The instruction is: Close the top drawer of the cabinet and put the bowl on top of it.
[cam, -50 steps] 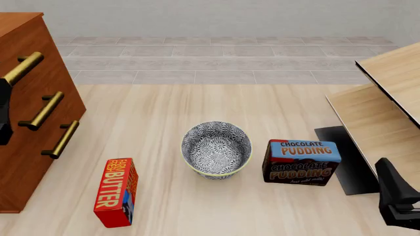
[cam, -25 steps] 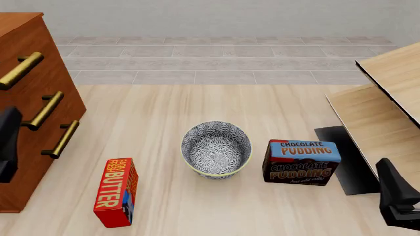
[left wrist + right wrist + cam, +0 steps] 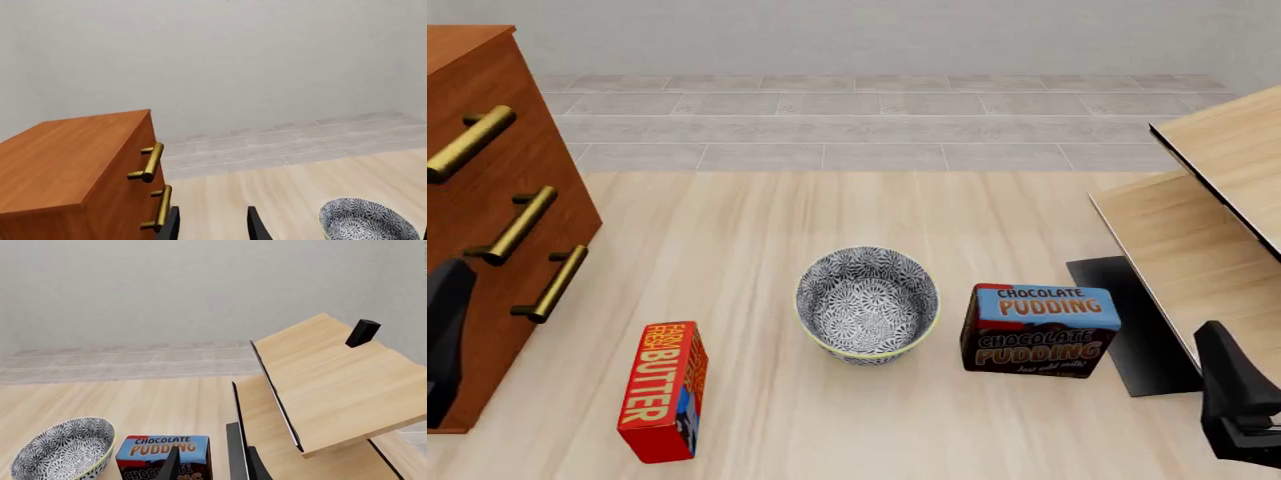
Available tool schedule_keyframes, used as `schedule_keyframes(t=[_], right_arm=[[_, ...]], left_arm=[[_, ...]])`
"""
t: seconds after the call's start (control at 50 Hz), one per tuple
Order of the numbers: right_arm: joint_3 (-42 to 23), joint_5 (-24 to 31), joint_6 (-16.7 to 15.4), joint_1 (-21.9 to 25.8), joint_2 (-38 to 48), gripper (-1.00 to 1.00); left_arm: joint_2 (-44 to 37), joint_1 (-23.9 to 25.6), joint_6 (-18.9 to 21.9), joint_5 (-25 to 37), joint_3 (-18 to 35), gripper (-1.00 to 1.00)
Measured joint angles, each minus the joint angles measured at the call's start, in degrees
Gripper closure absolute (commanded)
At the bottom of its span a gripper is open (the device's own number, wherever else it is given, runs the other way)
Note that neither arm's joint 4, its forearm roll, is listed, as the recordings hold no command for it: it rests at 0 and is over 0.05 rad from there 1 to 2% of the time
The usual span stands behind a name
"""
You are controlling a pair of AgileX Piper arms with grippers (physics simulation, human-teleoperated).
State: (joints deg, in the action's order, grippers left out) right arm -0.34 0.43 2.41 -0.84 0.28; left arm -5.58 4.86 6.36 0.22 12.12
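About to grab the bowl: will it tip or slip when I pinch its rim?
The bowl is deep with a smaller base, so a one-sided rim pinch may tilt it. It looks like rigid, glazed ware, probably slick between the fingers. It stands upright and empty, clear of the pudding box, so nothing should spill.

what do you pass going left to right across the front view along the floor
left tool → cabinet → butter box → bowl → pudding box → right tool

Cabinet (image 3: pixel 481 200) reddish wood, brass handles; bowl (image 3: pixel 868 304) glossy patterned.
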Motion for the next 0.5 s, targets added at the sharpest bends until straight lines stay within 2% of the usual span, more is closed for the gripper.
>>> schedule_keyframes(t=[0.5], right_arm=[[0.0, 0.02, 0.04, -0.01, -0.11, -1.0]], left_arm=[[2.51, 0.47, -0.47, 2.46, 0.03, -1.0]])
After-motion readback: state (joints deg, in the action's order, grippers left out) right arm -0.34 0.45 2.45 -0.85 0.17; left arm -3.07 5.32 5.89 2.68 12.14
